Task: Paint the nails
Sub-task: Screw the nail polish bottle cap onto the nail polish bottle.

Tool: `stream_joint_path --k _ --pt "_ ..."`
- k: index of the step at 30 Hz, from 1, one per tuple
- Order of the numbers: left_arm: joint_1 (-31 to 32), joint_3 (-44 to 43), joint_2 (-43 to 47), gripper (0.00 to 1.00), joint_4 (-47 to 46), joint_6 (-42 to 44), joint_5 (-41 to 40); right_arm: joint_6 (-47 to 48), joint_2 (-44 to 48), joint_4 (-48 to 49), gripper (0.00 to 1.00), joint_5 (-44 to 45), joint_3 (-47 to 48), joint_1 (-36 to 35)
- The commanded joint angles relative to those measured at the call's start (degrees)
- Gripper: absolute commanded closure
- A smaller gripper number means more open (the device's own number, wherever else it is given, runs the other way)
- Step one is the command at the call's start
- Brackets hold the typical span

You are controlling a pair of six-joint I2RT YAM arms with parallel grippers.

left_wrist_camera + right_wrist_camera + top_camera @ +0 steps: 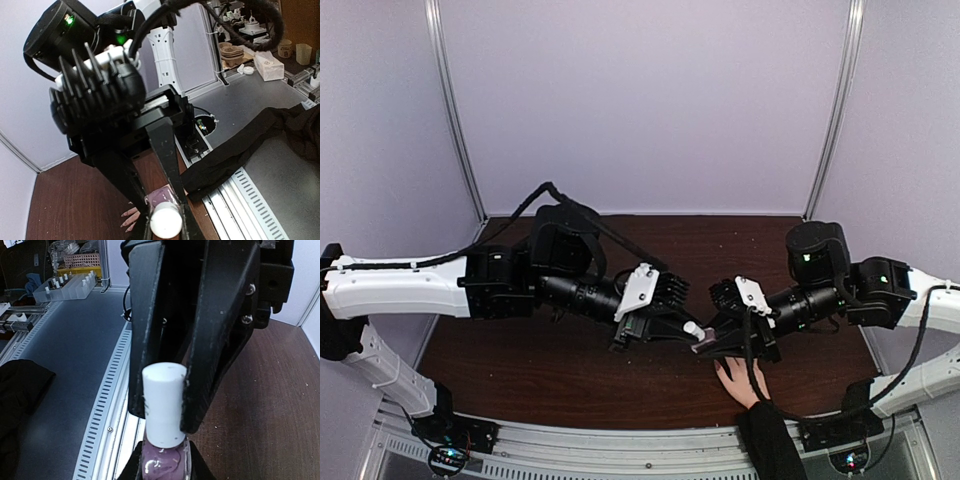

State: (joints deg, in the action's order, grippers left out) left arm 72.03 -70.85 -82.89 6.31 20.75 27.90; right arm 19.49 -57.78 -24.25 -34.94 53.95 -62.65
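Observation:
A small clear bottle of purple polish (165, 467) with a white cap (164, 402) hangs above the table between both arms. My right gripper (164, 465) is shut on the bottle's body. My left gripper (165, 220) is shut on the cap, and its fingers (145, 340) come down from the top of the right wrist view. A light-skinned hand (740, 382) with a black sleeve (770, 440) lies flat just below the bottle. Its long pale nails (127, 221) show beside the bottle in the left wrist view. From above, the left gripper (682, 331) and right gripper (716, 346) meet at the cap (692, 328).
The dark wooden table (520, 360) ends in a slotted metal rail (620, 440) along its near side. The person's black sleeve (240, 150) crosses that rail. Pale walls stand behind and at both sides. Cables loop round both wrists.

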Motion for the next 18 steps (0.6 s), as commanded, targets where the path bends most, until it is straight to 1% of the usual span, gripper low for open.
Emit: stream_joint_path --k 1,4,9,14,18 --pt "0.21 -1.39 -1.25 0.96 3.64 4.12 6.29 -1.83 -0.92 7.35 1.0 -5.77 2.03 -0.45" --pt "0.19 -2.53 -1.05 0.93 7.18 6.27 8.77 -2.35 -1.98 7.9 1.0 -7.47 2.48 -0.45" --pt "0.14 -2.85 -0.48 0.83 9.32 6.81 10.79 -2.56 -2.6 7.53 1.0 -8.42 3.35 -0.45" --pt "-0.5 -1.85 1.06 0.74 7.5 5.43 10.29 -2.7 -2.13 7.73 1.0 -7.7 2.73 -0.47" --pt "-0.98 0.48 3.86 0.63 3.69 3.42 9.71 -3.11 -1.49 8.35 1.0 -6.86 1.89 -0.46"
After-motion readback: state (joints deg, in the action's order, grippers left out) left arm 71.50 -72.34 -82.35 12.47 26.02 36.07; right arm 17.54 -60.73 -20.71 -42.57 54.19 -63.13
